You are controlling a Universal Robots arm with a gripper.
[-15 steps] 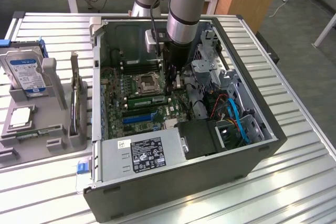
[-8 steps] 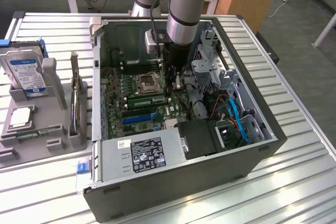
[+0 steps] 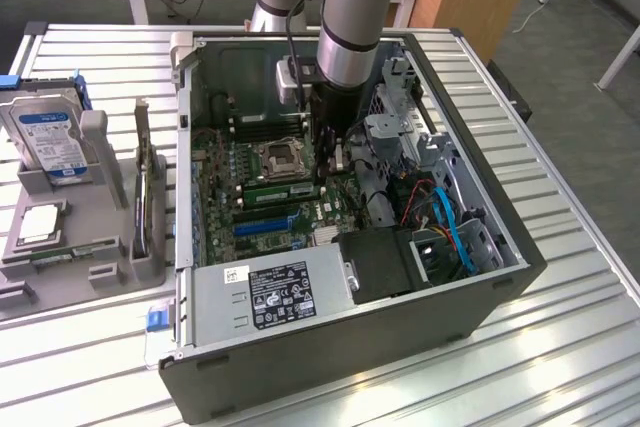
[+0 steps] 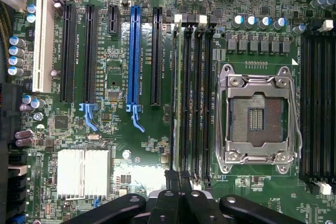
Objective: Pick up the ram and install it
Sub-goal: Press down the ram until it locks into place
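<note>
The ram (image 3: 281,190) is a thin green stick standing on edge in a memory slot beside the empty processor socket (image 3: 279,157) inside the open computer case (image 3: 500,277). In the wrist view the ram (image 4: 179,93) is edge-on, a pale strip along the first of the black slots. My gripper (image 4: 179,179) is shut, its dark fingertips pressed together right over one end of that stick. I cannot tell whether they touch it. In the exterior view the arm reaches down into the case, with the gripper (image 3: 326,169) low at the stick's end.
A grey holder (image 3: 100,247) at the exterior view's left carries a blue-labelled hard drive (image 3: 50,137) and a silver processor chip (image 3: 40,223). The case holds the power supply (image 3: 280,292), blue and red cables (image 3: 445,217) and a drive cage (image 3: 395,137). A silver heatsink (image 4: 84,171) lies near the slots.
</note>
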